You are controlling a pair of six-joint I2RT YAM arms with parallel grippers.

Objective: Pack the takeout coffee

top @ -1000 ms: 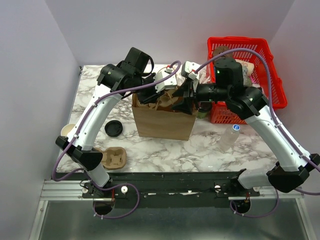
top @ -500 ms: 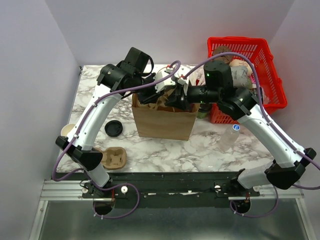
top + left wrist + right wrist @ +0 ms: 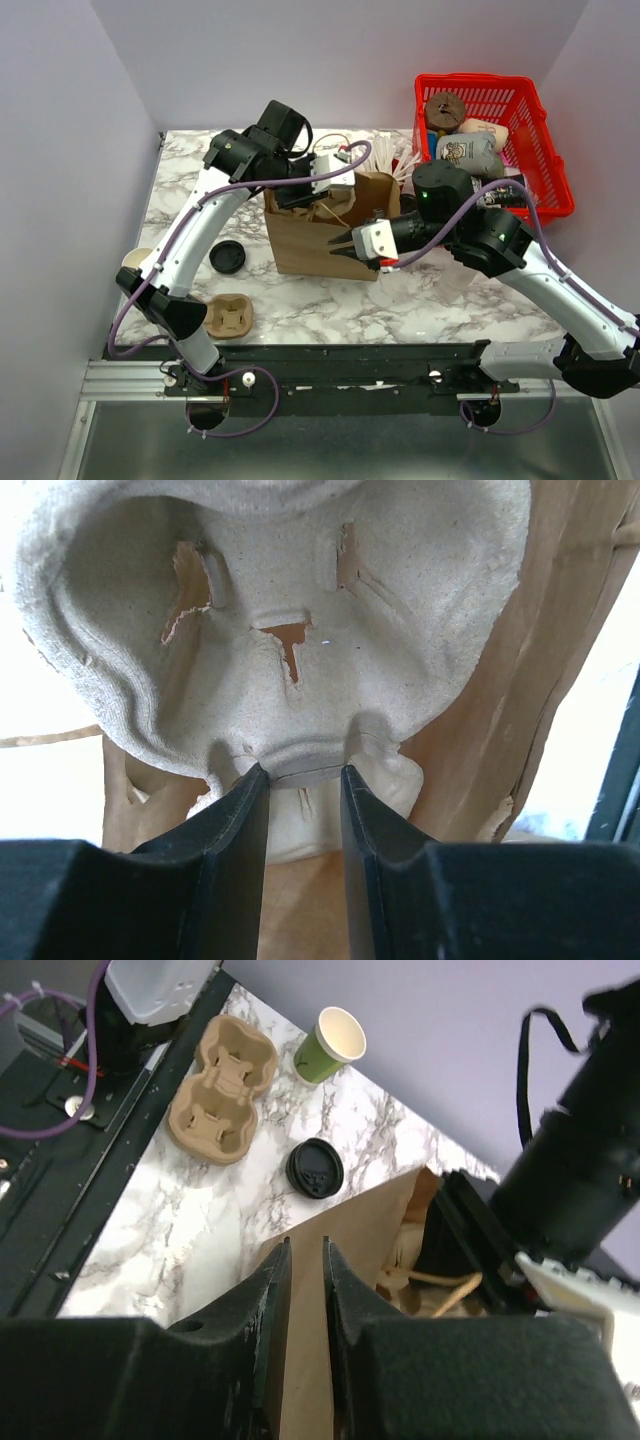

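Between fingers of left hand (image 3: 303, 772): pulp cup carrier (image 3: 300, 600), pinched by edge tab, held inside paper bag (image 3: 370, 1225) as cup seat. Right hand (image 3: 305, 1245) narrow, apparently empty, in front of bag. Well beyond its fingertips, on desk (image 3: 200, 1220): takeout coffee (image 3: 333, 1045), unlidded, black lid (image 3: 315, 1168) nearer.

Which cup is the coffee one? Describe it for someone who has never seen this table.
From the brown paper bag mid-table, go toward the table's left edge, past the round black lid. The cup stands upright at that edge near the pulp carrier: olive-green, pale inside, no lid on.
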